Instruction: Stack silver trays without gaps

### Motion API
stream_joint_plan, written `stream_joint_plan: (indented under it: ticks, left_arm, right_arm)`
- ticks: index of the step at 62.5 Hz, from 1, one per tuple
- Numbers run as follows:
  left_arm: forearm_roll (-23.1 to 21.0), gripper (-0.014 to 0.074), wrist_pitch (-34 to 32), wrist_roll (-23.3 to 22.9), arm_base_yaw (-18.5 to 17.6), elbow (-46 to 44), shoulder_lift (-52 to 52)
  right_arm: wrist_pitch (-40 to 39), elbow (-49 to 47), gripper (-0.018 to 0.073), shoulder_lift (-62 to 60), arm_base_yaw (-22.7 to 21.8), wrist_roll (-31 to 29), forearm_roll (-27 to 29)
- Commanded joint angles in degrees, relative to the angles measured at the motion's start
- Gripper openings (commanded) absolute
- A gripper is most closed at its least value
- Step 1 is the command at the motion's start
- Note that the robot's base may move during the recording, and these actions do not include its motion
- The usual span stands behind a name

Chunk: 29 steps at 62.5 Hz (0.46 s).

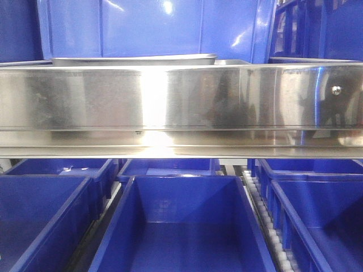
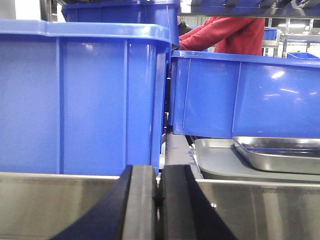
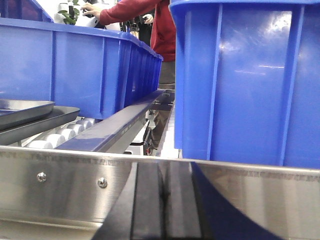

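Observation:
In the left wrist view, two silver trays lie to the right behind the steel rail. The upper tray (image 2: 280, 152) rests askew on the lower tray (image 2: 220, 160), shifted toward the right. In the right wrist view the same pair sits at the far left, the upper tray (image 3: 22, 110) over the lower tray (image 3: 42, 124). The front view shows only their rims (image 1: 133, 58) above the rail. My left gripper (image 2: 159, 200) is shut and empty, low in front of the rail. My right gripper (image 3: 164, 200) is also shut on nothing, in front of the rail.
A broad brushed-steel shelf rail (image 1: 181, 102) runs across in front of both grippers. Tall blue bins (image 2: 75, 95) (image 3: 250, 80) stand on the shelf beside the trays. White rollers (image 3: 55, 136) carry the shelf. More blue bins (image 1: 181, 226) sit below. A person in red (image 2: 230, 32) stands behind.

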Motion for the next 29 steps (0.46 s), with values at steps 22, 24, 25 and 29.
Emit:
stream_joint_plan:
  ticks: [22, 24, 25, 29]
  left_arm:
    - [0.33, -0.0013, -0.79, -0.34, 0.18, -0.11, -0.27]
    - [0.33, -0.0013, -0.79, -0.34, 0.18, -0.11, -0.27]
    - [0.33, -0.0013, -0.79, -0.34, 0.18, -0.11, -0.27]
    - [0.33, -0.0013, -0.79, -0.34, 0.18, -0.11, -0.27]
  right_arm:
    - [-1.48, -0.01, -0.0078, -0.21, -0.09, -0.33, 0.18]
    - [-1.48, -0.01, -0.0078, -0.21, -0.09, -0.33, 0.18]
    - [-1.48, -0.01, -0.0078, -0.21, -0.09, -0.33, 0.18]
    - [-1.48, -0.01, -0.0078, -0.21, -0.09, -0.33, 0.18]
